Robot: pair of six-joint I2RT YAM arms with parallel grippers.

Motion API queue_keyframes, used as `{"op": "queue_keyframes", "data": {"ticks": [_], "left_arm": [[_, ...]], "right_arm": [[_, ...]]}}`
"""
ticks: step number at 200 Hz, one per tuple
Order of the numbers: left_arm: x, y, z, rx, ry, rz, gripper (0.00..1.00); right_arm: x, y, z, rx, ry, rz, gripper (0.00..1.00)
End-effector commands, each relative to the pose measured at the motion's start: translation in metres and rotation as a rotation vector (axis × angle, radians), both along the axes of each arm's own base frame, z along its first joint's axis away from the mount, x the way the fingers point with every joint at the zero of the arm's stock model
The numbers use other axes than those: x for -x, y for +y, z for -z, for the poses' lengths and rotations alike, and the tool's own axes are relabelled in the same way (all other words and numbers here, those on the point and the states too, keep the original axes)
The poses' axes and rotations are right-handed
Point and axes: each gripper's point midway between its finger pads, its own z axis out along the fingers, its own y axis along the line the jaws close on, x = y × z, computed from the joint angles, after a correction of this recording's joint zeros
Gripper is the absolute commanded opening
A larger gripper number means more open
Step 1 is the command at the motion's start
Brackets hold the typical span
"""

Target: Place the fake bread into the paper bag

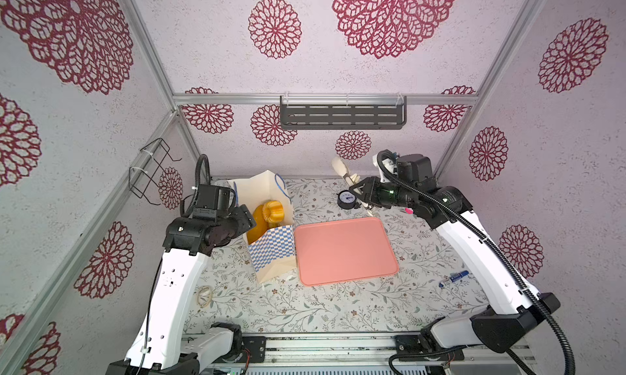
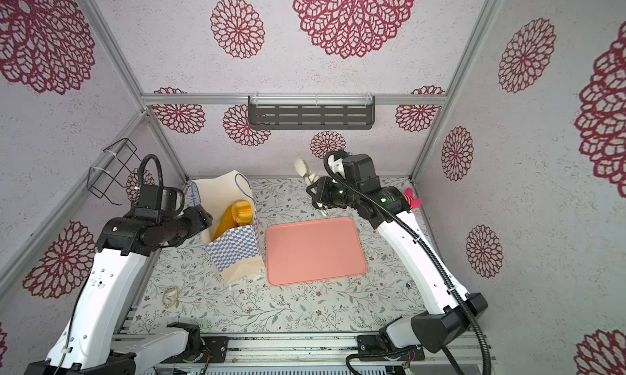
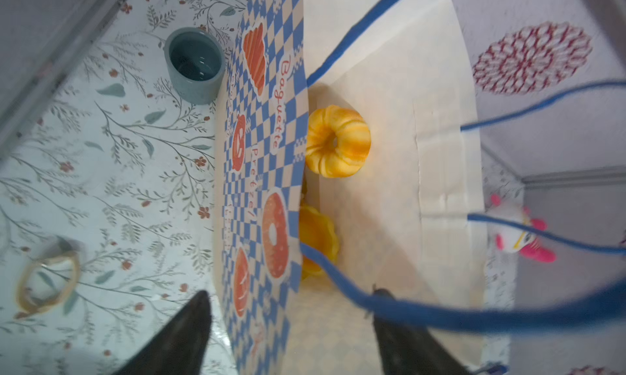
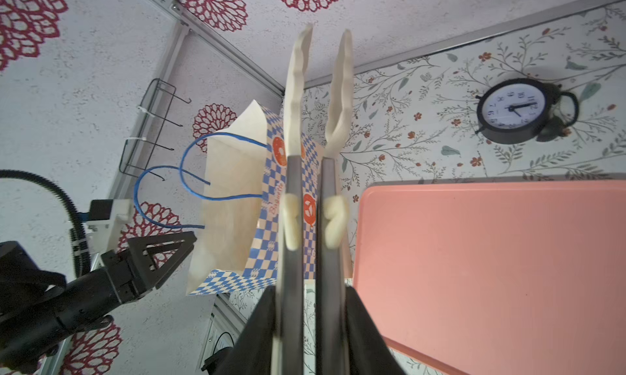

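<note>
Since glossy golden toy bread [image 3: 337, 141] sits only inside checkered paper bag [image 3: 267, 153], looks done; left pincer [image 3: 291, 292] gapes empty astride its wall, right pincer [image 4: 310, 292] clamps cream-tipped tongs [image 4: 294, 187].

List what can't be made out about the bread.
- Bread count: left wrist view, the checkered wall of the paper bag hides all but one ring cake and part of a second pastry.
- Bag floor: both top views, bread covers it.
- Plush toy: left wrist view, blurred.
</note>
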Motion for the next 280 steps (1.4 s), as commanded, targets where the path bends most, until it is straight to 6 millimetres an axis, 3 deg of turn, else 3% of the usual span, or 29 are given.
{"op": "queue_keyframes", "data": {"ticks": [1, 54, 109, 153, 192, 228, 250, 280], "left_arm": [[0.005, 0.002, -0.003, -0.003, -0.018, 0.002, 0.97], [0.019, 0.005, -0.015, -0.019, -0.020, 0.011, 0.97], [0.052, 0.016, -0.025, -0.037, -0.020, -0.022, 0.98], [0.070, 0.026, -0.046, -0.050, -0.057, -0.065, 0.97], [0.072, 0.027, -0.074, -0.037, -0.122, -0.079, 0.97], [0.051, 0.007, -0.098, 0.079, -0.199, -0.040, 0.97], [0.038, -0.010, -0.116, 0.104, -0.256, 0.000, 0.97], [0.019, -0.056, -0.131, 0.094, -0.290, 0.116, 0.97]], "right_arm": [[0.004, -0.011, -0.032, -0.049, -0.105, 0.032, 0.31], [0.004, -0.026, -0.009, -0.028, -0.076, 0.077, 0.30], [0.002, -0.049, 0.013, 0.030, -0.040, 0.142, 0.30], [0.000, -0.089, 0.046, 0.124, 0.018, 0.245, 0.30], [-0.001, -0.141, 0.090, 0.268, 0.120, 0.354, 0.29], [0.003, -0.189, 0.149, 0.409, 0.292, 0.428, 0.29], [0.009, -0.208, 0.178, 0.481, 0.361, 0.456, 0.28], [0.013, -0.222, 0.209, 0.558, 0.419, 0.463, 0.28]]}}
